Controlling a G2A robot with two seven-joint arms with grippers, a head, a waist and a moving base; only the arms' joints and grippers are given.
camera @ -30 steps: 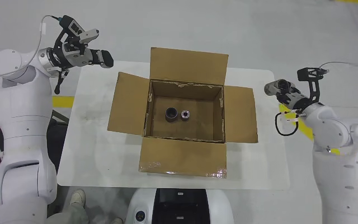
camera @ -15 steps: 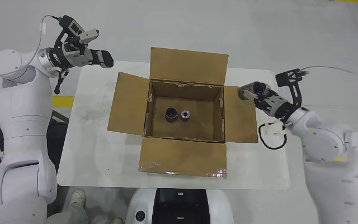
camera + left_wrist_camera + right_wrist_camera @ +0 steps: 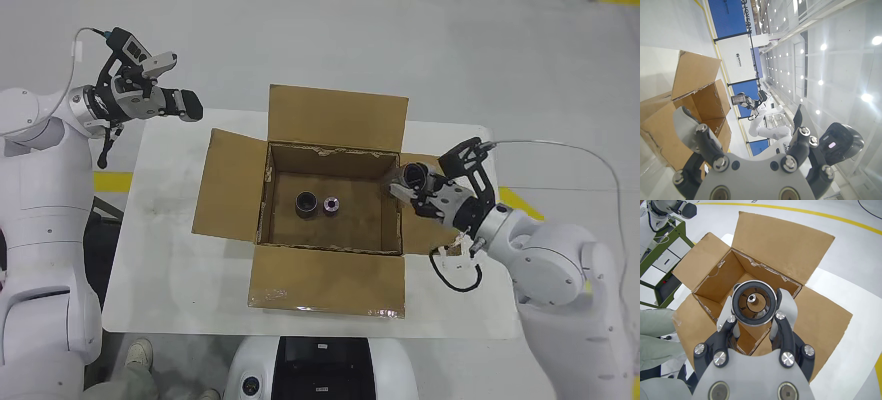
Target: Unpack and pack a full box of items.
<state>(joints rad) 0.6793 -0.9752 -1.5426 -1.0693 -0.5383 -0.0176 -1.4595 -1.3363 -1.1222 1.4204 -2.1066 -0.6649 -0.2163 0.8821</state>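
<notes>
The right gripper (image 3: pixel 408 185), seen from the top, is clamped on a metal cylinder (image 3: pixel 401 182) above the right wall of the box (image 3: pixel 335 110). The left wrist view has the left gripper (image 3: pixel 741 121) open-fingered and empty, well apart from the box (image 3: pixel 696 75). In the right wrist view the cylinder's (image 3: pixel 754 303) long axis points away from the wrist, into the box's opening.

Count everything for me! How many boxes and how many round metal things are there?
Cardboard box: 1
Round metal parts: 3, a dark one and a silver one inside the box, and one held in the right gripper
Total: 4
</notes>
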